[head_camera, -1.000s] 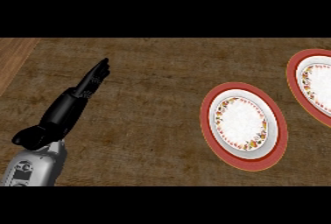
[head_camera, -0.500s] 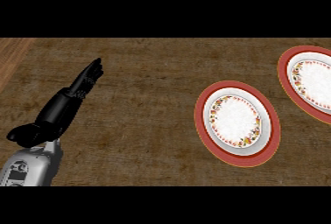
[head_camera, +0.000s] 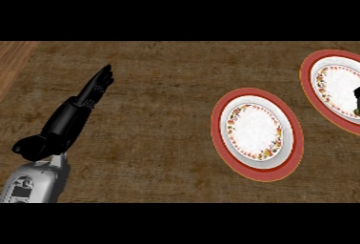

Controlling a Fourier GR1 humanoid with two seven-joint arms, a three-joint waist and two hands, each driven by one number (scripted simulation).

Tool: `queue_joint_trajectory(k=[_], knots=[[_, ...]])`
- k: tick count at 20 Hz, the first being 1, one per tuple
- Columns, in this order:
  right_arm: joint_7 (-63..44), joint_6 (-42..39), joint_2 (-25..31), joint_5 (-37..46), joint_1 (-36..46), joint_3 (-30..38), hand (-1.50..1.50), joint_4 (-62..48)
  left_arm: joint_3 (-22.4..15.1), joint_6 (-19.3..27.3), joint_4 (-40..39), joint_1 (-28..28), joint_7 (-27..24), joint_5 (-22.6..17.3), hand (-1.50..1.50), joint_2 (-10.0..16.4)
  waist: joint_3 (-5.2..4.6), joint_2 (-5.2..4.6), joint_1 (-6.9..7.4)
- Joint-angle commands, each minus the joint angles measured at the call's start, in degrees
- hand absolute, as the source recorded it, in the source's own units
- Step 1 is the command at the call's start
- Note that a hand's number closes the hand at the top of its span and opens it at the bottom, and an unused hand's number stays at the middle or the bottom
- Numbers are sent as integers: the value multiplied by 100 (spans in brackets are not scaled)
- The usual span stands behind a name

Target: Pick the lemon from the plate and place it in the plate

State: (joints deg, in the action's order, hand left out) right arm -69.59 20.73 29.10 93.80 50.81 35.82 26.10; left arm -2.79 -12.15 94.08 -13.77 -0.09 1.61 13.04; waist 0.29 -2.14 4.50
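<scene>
Now, L hand (head_camera: pixel 74 114), fingers straight together, left of near plate (head_camera: pixel 256 133), far plate (head_camera: pixel 337 86).

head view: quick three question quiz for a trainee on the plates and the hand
1. True or false: the round, red-rimmed white middle plate touches the matching right plate, which is cut off by the view's right edge.
2. Pick one: the black left hand is A) curled round a plate, B) open with straight fingers over the brown wooden counter, C) lying on the middle plate.
3. Fill in: the left hand shows on the view's ____ side.

Key: 1 false, a strip of counter shows between them; 2 B; 3 left.
</scene>
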Motion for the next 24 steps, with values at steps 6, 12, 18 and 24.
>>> queue_joint_trajectory(k=[6,12,18,24], knots=[[-1130,1755,-486,773,4,-38,-150,432,3,63,-151,17,-201,95,0,-67,-18,33,-33],[-335,2992,-665,493,-12,453,-150,1127,48,-121,64,166,30,-77,0,63,2,99,-56],[171,4456,-1317,246,37,837,-150,1851,76,6,6,216,-158,61,0,30,-10,134,-148],[234,5228,-2260,697,-60,800,-150,2412,167,8,29,370,-91,19,0,33,-30,191,-305]])
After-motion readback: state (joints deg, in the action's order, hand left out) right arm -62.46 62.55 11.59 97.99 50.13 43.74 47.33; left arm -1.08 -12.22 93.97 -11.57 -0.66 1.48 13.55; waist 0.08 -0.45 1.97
